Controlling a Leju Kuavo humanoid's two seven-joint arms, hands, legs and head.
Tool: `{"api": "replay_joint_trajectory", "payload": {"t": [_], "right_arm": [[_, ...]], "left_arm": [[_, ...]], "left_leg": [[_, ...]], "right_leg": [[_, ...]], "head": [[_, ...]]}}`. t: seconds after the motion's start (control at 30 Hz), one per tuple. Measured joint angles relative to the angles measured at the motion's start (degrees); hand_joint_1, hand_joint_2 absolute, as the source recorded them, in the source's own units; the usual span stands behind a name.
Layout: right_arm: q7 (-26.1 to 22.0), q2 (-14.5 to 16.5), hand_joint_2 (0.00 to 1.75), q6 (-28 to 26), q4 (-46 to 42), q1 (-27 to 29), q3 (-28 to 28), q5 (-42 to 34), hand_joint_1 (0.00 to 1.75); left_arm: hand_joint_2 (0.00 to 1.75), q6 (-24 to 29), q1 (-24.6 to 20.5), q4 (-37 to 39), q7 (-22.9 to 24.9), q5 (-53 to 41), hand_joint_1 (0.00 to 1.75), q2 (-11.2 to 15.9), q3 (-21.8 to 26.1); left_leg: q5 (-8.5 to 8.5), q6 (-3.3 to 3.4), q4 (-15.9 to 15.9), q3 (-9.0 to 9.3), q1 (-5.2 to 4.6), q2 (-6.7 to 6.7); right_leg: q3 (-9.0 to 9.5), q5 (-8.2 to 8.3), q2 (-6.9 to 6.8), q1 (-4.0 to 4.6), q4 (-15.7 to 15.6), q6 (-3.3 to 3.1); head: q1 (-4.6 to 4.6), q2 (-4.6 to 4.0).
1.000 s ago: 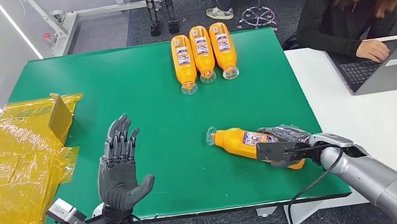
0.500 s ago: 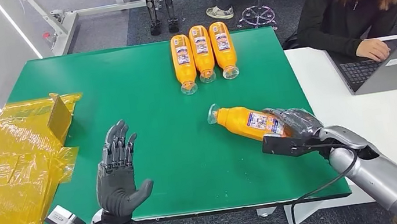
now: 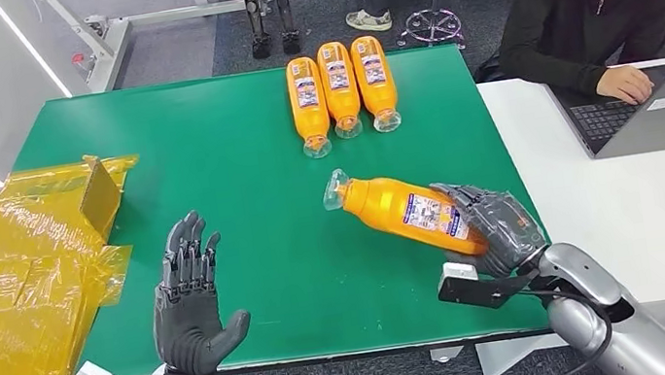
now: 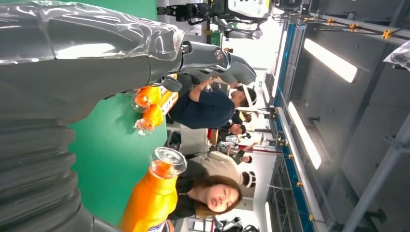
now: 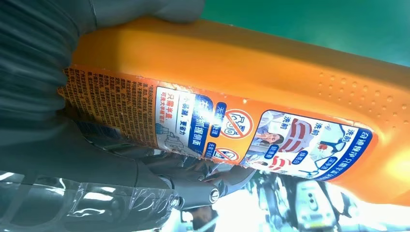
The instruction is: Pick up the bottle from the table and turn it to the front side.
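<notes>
Gripping: the right hand (image 3: 496,223) has its fingers wrapped round the base end of the orange bottle (image 3: 405,209), thumb and fingers on opposite sides.
Bottle: held tilted above the green table (image 3: 235,152), off the surface, over the right part of the table nearer the robot; its clear cap (image 3: 336,190) points up and away to the left (printed label facing up toward the head camera).
Label: blue, white and orange print (image 5: 270,140), partly covered by the fingers in the right wrist view.
Left hand (image 3: 189,301): upright over the near edge of the table, palm open, fingers spread apart, holding nothing.
Row of bottles (image 3: 339,88): three orange ones lying side by side at the far side of the table, caps toward the robot, well apart from the held one.
Yellow wrap (image 3: 27,279): crumpled plastic sheeting with a small box (image 3: 101,196) on the table's left edge.
Person (image 3: 598,8): seated at the white desk (image 3: 635,204) on the right, one hand on a laptop (image 3: 652,113).
</notes>
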Motion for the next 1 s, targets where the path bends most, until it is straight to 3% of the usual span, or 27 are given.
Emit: {"api": "replay_joint_trajectory", "payload": {"t": [0.27, 0.63, 1.0], "right_arm": [[-2.4, 5.6, 1.75, -7.1, -4.8, 7.6, -0.2, 5.1, 1.75], [-3.3, 12.7, 1.75, -10.1, -7.2, 11.0, 0.8, 8.2, 1.75], [-3.7, 15.9, 1.75, -12.8, -10.3, 15.6, 0.8, 11.5, 1.75]], "left_arm": [[1.75, -4.0, -0.2, 0.1, 1.7, 2.9, 0.00, -0.5, -0.1], [1.75, -17.7, -1.4, 2.5, 6.3, 15.2, 0.00, -2.5, -2.2], [1.75, -19.5, -4.6, 7.1, 6.3, 19.0, 0.00, -3.4, -3.2]], "left_leg": [[0.00, 0.00, 0.0, -0.01, 0.02, 0.01], [0.00, 0.00, 0.0, -0.02, 0.00, 0.07], [-0.01, -0.01, 0.0, -0.04, 0.01, 0.01]], "right_leg": [[-0.03, -0.01, 0.01, 0.01, 0.0, 0.00], [-0.03, 0.00, 0.02, -0.01, 0.0, 0.00], [-0.05, -0.01, 0.00, 0.00, 0.0, 0.00]], "head": [[0.00, 0.00], [0.01, -0.01], [0.00, -0.02]]}}
